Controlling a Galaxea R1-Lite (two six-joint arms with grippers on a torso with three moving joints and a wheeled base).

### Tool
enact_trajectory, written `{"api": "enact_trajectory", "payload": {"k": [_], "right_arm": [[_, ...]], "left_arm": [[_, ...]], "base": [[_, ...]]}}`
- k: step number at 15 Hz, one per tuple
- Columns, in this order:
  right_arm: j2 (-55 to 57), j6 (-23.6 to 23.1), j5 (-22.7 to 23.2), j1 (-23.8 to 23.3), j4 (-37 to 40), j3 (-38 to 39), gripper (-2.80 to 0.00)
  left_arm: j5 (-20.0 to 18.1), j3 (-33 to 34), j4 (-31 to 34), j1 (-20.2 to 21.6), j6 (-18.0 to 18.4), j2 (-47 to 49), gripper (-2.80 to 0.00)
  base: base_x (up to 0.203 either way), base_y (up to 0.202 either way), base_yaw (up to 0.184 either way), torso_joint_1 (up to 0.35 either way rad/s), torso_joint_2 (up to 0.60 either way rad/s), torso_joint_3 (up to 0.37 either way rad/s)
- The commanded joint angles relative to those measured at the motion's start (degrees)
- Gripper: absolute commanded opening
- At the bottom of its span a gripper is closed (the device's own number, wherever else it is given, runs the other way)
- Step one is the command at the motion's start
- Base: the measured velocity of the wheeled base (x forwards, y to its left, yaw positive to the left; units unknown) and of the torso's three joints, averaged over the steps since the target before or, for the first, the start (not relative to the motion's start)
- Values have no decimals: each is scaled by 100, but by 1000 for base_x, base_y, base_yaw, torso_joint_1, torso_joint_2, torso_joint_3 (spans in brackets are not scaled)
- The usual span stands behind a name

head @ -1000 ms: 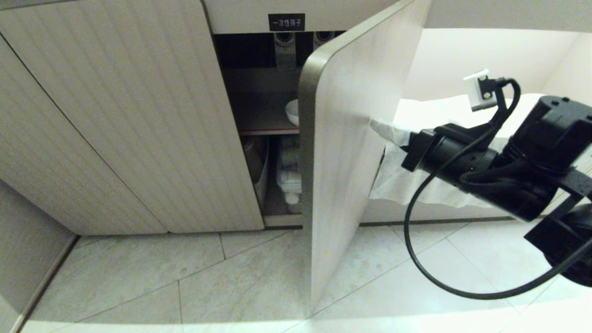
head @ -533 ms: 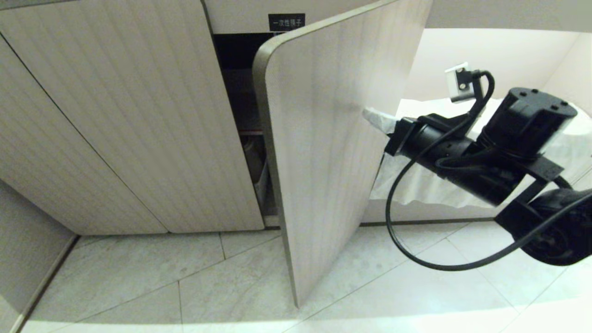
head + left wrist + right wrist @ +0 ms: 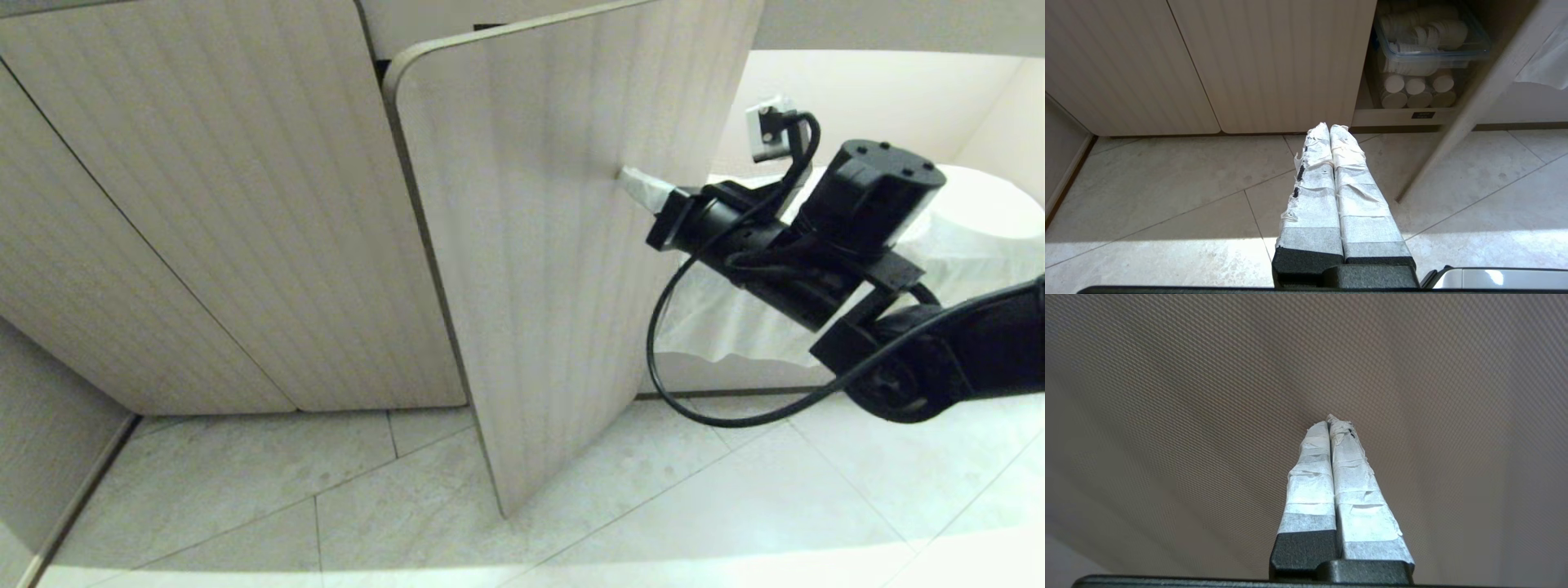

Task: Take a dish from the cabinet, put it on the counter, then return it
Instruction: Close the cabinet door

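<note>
Over on the left of the head view it's all closed ribbed beige doors of the cabinet (image 3: 204, 204), running down to the pale tiled floor (image 3: 326, 506). Middle of the frame, the one open cabinet door (image 3: 531, 269) hangs partly swung, its rounded corner up top and its bottom edge over the tiles. It covers pretty much the whole opening, so I can't see the dish from here at all, or in either wrist view.

Right of centre, my right claw (image 3: 633, 181) has its taped tips touching the face of that door, clenched tight with nothing between them. The right wrist view backs that up: right claw (image 3: 1331, 424) pinched together, tips right up against the textured door surface. Further right, behind the black arm, there's a white cloth (image 3: 735, 318) draped in a bright white-lined compartment.

My left claw (image 3: 1329, 132) is parked low, also clenched and empty, pointing at the floor in front of the cabinet. From that wrist view I can see past the open door into the bottom of the cabinet: a clear plastic box (image 3: 1429, 45) of white round things, with stacks of paper cups (image 3: 1414, 90) lying under it.
</note>
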Motion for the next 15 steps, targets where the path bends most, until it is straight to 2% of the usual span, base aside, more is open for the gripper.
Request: {"api": "enact_trajectory", "payload": {"k": [1, 11, 15], "right_arm": [[374, -67, 3, -3, -39, -364, -280], [1263, -94, -408, -91, -21, -1712, -280], [1622, -375, -400, -141, -44, -2394, -280]], "left_arm": [[-2, 1, -2, 2, -4, 0, -280], [-2, 1, -2, -6, -4, 0, -280], [-2, 1, -2, -6, -4, 0, -280]], "base": [[0, 0, 0, 0, 0, 0], [0, 0, 0, 0, 0, 0], [0, 0, 0, 0, 0, 0]]}}
